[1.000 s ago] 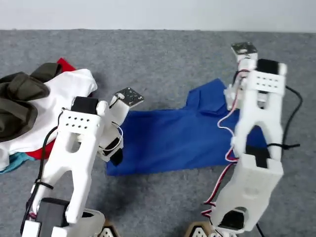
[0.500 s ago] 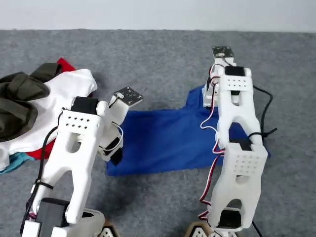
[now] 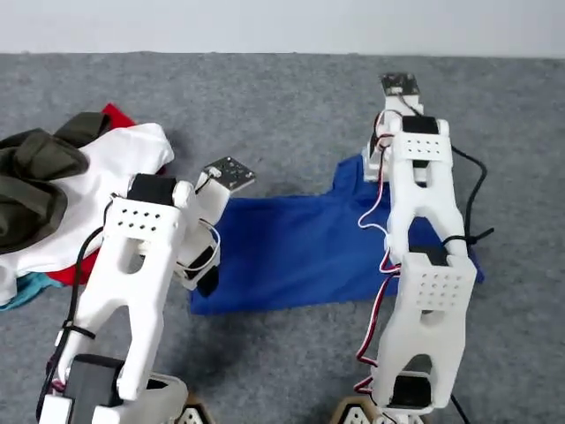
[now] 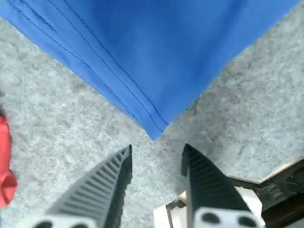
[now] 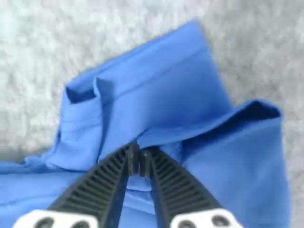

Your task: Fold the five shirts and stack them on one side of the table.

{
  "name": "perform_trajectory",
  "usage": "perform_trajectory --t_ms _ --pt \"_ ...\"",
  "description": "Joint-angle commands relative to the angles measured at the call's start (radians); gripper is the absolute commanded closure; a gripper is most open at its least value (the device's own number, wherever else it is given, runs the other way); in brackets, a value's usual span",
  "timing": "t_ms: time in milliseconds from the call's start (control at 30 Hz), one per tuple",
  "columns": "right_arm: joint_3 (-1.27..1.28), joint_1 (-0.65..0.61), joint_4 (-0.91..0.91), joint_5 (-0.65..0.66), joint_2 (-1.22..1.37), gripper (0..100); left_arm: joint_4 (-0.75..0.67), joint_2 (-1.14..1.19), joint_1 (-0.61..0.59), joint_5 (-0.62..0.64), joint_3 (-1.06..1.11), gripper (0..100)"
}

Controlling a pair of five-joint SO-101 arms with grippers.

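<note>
Carpet (image 3: 265, 97), blue shirt (image 5: 156, 95) pinched by right tool (image 5: 139, 154)

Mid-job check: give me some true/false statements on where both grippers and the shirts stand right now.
1. The left gripper hangs open over a corner of the blue shirt. True.
2. The right gripper is open, clear of the cloth. False: its fingers are shut on a fold of the blue shirt.
3. A white shirt and an olive shirt lie heaped together at one side of the table. True.
4. The blue shirt lies on top of that heap. False: it lies by itself on the table, beside the heap.
</note>
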Motion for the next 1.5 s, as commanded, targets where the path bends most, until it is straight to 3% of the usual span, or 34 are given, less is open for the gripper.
perform_trajectory --t_ms 0,400,633,833,967,1133,1400,1467 --pt "-0.083 -0.033 -0.010 0.006 -0.005 98.6 0.026 -0.026 0.006 0.011 0.031 84" --pt "-0.086 -0.139 -0.122 0.091 -0.002 98.0 0.003 -0.035 0.000 0.011 0.102 84" --pt "-0.086 -0.088 -0.114 0.095 0.018 77.4 0.005 -0.035 -0.002 0.011 0.102 84" --pt "-0.087 -0.015 -0.081 0.095 0.007 78.6 0.002 -0.035 0.006 0.011 0.102 84" --pt "-0.107 -0.005 0.061 0.103 -0.019 78.6 0.000 -0.035 0.006 0.011 0.102 84" --pt "-0.107 -0.053 0.203 0.222 -0.021 78.8 0.000 -0.035 0.006 0.011 0.102 84" --pt "-0.107 -0.065 0.191 0.241 -0.024 98.0 0.003 -0.035 0.000 0.011 0.102 84" --pt "-0.107 -0.064 0.202 0.241 -0.022 98.9 0.005 -0.035 0.000 0.011 0.102 84"
